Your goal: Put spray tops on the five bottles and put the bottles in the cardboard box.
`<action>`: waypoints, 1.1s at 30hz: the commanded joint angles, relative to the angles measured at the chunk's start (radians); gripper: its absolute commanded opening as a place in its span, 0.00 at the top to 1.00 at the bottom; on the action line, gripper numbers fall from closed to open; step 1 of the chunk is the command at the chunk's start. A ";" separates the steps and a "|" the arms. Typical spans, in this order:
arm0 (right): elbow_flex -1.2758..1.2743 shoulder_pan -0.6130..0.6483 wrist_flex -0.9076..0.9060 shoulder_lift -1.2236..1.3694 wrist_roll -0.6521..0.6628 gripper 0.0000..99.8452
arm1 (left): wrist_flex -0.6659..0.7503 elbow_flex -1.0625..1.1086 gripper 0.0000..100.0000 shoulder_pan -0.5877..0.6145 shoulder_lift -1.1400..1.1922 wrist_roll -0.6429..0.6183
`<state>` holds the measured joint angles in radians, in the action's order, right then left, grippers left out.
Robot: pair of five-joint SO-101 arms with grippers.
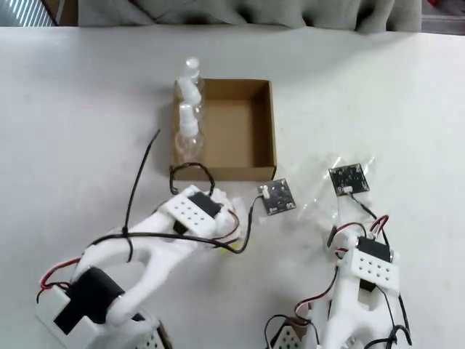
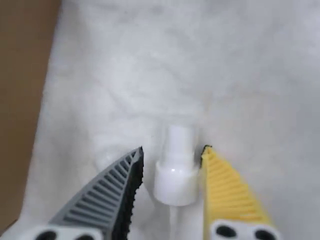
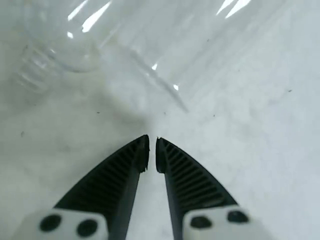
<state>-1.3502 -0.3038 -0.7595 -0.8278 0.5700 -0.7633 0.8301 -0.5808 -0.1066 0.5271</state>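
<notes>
In the left wrist view a white spray top (image 2: 175, 172) sits between the grey and yellow fingers of my left gripper (image 2: 172, 152), which is open around it over the white table. In the high view this arm (image 1: 192, 211) is just in front of the cardboard box (image 1: 261, 131). Three clear bottles with white spray tops (image 1: 187, 122) are at the box's left side. My right gripper (image 3: 152, 150) is shut on nothing, low over the table. A clear capless bottle (image 3: 125, 40) lies just ahead of it, its threaded neck (image 3: 30, 75) off to one side.
Two small dark circuit boards (image 1: 277, 196) (image 1: 349, 179) with wires are the arms' wrist cameras. The box's brown wall (image 2: 20, 100) is close beside the left gripper. Cables trail from both arms.
</notes>
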 commanded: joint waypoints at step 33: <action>0.005 -0.007 0.024 -0.012 0.009 0.98 | -0.135 0.193 0.97 0.414 -0.463 -0.118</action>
<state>-1.3502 -0.3038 -0.7472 -0.8278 0.5700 -0.9904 0.9467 -0.1834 -0.5409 0.3721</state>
